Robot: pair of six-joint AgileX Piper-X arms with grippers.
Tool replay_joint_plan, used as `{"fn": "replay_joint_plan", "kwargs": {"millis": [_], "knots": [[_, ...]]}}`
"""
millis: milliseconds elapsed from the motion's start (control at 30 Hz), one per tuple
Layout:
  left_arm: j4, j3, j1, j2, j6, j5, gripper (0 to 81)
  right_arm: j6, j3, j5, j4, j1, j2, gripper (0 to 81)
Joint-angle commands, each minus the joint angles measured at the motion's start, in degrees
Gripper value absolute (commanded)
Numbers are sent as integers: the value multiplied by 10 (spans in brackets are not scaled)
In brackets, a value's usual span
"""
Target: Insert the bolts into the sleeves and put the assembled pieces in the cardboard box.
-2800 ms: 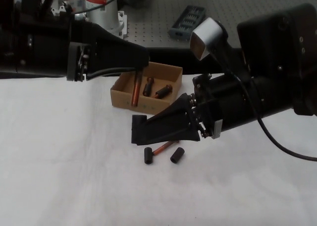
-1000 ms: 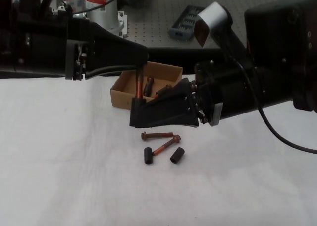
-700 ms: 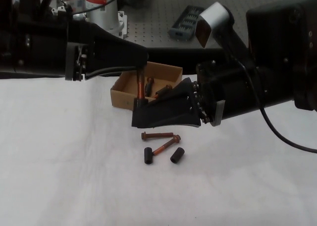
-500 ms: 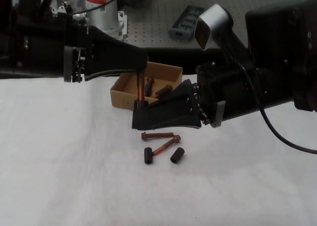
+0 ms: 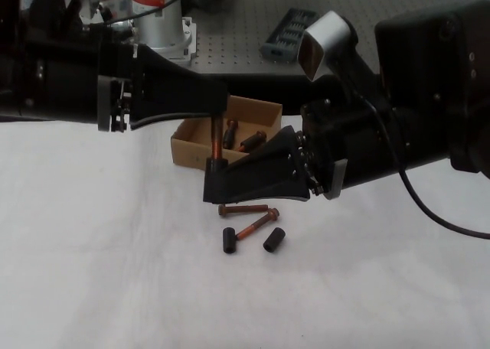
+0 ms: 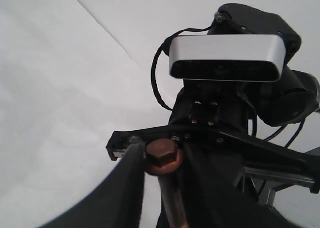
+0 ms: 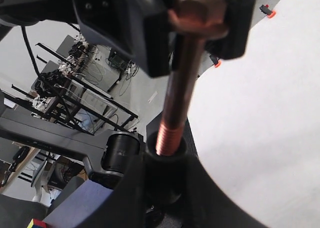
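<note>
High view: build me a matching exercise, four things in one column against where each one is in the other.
Things
1. upright copper-coloured bolt
2. black cylindrical sleeve under that bolt
3. brown cardboard box
4. loose copper-coloured bolt lying flat

Places
A. on the white cloth
B. held in the right pincer
C. gripped at its head by the left pincer
D. beyond both pincers, with assembled pieces inside

Pairs: 1-C, 2-B, 3-D, 4-A

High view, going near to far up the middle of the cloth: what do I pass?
Loose sleeves → bolt lying level → cardboard box → grey ribbed block on the perforated bench.
</note>
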Motion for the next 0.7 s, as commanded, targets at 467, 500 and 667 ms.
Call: {"fn": "replay_joint_plan", "kwargs": {"millis": [467,500,667], "knots": [[9,-1,-2,-7,4,45,7,-6,-8,-21,-44,-5,3,29],[15,-1,-2,-7,4,45,7,-6,-8,-23,-46,-5,3,29],[41,-1,-2,-4,4,45,7,-6,-8,-33,-46,-5,3,29]]}}
